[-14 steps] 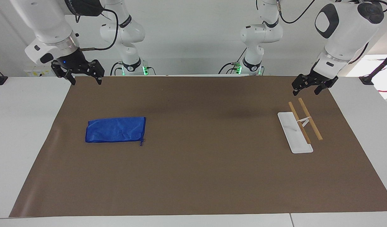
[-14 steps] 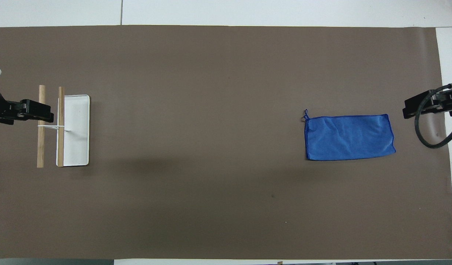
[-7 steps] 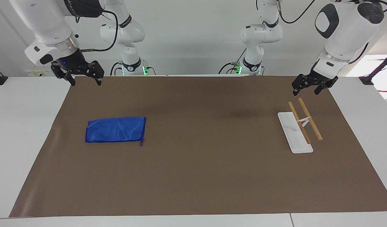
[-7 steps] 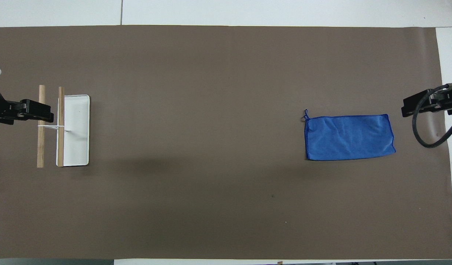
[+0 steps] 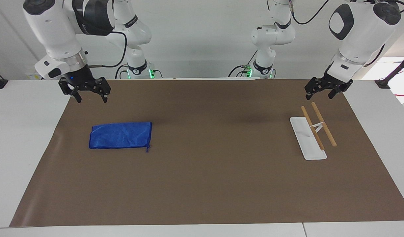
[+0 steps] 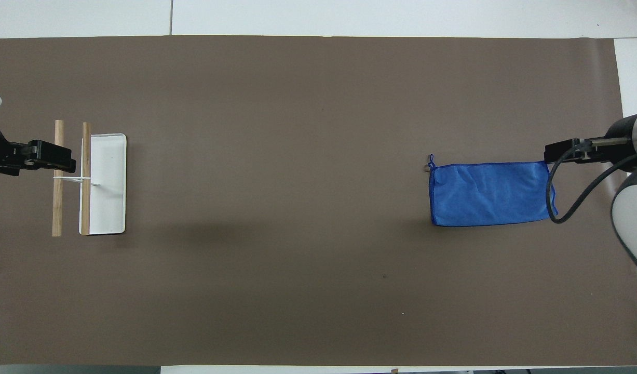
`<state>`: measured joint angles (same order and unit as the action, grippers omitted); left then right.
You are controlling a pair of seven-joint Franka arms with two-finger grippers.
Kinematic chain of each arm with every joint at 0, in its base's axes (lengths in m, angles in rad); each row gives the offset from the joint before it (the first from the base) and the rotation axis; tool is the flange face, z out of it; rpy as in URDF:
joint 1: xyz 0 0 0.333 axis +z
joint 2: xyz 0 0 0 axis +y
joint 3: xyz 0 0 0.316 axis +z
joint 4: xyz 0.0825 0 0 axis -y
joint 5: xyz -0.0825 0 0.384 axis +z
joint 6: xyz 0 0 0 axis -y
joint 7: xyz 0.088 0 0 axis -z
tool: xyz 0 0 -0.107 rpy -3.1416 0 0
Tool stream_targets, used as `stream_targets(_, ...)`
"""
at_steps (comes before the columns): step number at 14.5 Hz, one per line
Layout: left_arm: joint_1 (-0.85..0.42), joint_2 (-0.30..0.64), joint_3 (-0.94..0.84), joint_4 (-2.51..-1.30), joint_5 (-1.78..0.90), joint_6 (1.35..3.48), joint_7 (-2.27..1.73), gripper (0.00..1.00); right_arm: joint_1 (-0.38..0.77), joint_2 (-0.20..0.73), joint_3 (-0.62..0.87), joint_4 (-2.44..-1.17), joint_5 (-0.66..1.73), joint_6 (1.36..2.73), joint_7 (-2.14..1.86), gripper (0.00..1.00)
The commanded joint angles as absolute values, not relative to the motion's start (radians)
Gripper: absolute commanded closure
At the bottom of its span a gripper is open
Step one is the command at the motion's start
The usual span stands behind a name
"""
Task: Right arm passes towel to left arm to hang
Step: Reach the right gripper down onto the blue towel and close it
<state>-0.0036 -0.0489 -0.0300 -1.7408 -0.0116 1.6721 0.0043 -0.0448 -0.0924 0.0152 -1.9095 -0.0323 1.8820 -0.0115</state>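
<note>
The blue towel [image 5: 120, 135] lies flat on the brown mat [image 5: 205, 184] toward the right arm's end of the table, with a short cord at one corner. It also shows in the overhead view [image 6: 492, 194]. My right gripper [image 5: 91, 97] is open and empty in the air over the mat, apart from the towel. In the overhead view the right gripper [image 6: 558, 155] is by the towel's end. My left gripper [image 5: 319, 95] is open and empty, up over the rack's wooden rods [image 5: 323, 123], and waits there; it also shows in the overhead view [image 6: 52, 157].
A rack with a white base [image 5: 308, 142] and two wooden rods on a thin white stand sits toward the left arm's end; its base also shows in the overhead view [image 6: 109, 202]. White table [image 5: 20, 131] surrounds the mat.
My right gripper has come down and moved in over the mat toward the towel's end. The left arm, the towel and the rack have not moved.
</note>
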Motion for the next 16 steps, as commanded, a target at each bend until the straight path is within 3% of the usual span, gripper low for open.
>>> stream_targets(1,0.0,-0.08,-0.031,-1.775,0.005,1.683,-0.005,0.0,-0.072,-0.103,0.017,-2.074,-0.017,2.024,-0.072,0.0)
stream_targets(7,0.0,-0.08,-0.031,-1.775,0.005,1.681,-0.005,0.0,-0.143,-0.003,0.017,-2.296,-0.015,2.391,-0.238,0.0)
stream_targets(16,0.0,-0.08,-0.031,-1.775,0.005,1.683,-0.005,0.0,-0.15,0.152,0.02,-2.33,-0.014,2.628,-0.259,0.0)
